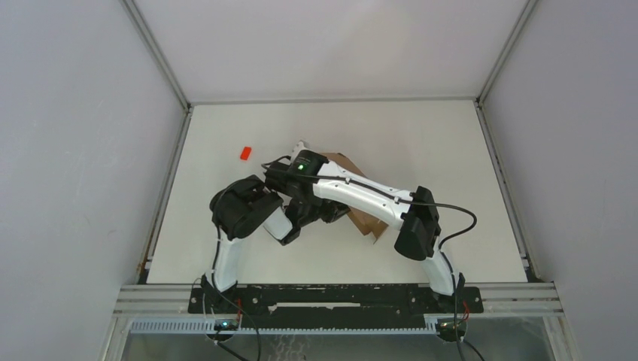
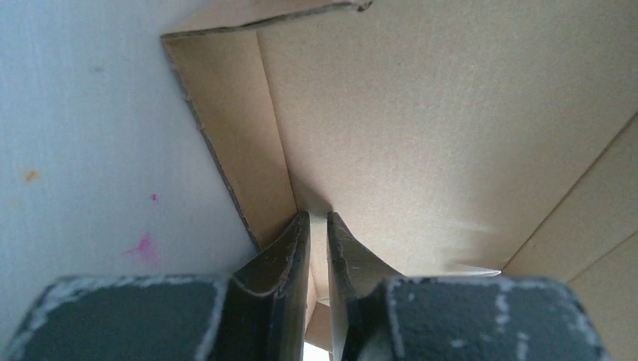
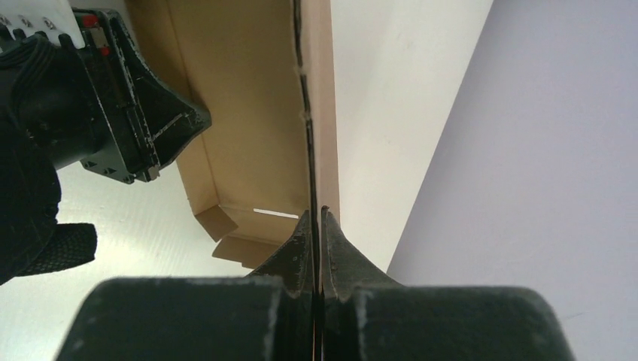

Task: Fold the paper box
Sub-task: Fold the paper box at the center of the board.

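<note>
Right wrist view, right gripper (image 3: 317,215) clamped on paper box (image 3: 248,98) wall edge

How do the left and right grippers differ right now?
The left gripper shows a narrow gap between its fingertips; the right gripper is pinched shut. The right clamps a thin wall edge of the paper box; the left's grip is unclear. Both are at the box.

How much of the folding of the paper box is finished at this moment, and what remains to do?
Done: a narrow side flap of the paper box is creased up from the main panel. In hand: the right pincer is shut on a cardboard edge, and the left pincer seems to pinch another wall. Left: the box lies open, with no lid folded over, so probably most folds remain.
</note>
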You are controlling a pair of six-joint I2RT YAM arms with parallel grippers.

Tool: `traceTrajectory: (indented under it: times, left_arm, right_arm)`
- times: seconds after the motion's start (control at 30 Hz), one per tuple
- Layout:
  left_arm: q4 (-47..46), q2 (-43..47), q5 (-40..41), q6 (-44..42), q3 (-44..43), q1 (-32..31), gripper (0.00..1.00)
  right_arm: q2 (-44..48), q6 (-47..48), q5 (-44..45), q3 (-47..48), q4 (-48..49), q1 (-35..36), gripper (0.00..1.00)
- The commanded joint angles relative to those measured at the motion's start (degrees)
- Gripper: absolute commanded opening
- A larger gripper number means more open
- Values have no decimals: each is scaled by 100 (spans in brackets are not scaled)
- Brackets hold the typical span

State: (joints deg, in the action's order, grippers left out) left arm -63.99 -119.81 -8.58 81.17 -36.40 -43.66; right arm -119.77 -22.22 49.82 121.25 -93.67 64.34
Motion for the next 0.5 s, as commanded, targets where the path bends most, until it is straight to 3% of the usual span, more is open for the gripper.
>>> traceTrajectory:
  times: [0.0, 0.47]
  left_arm:
    - [-211, -314, -47, 34, 75, 124, 19]
    - [-739, -589, -58, 113, 274, 181, 19]
  right_arm:
    - [-62, -157, -407, 223, 195, 472, 0]
    - [28, -169, -892, 413, 173, 580, 0]
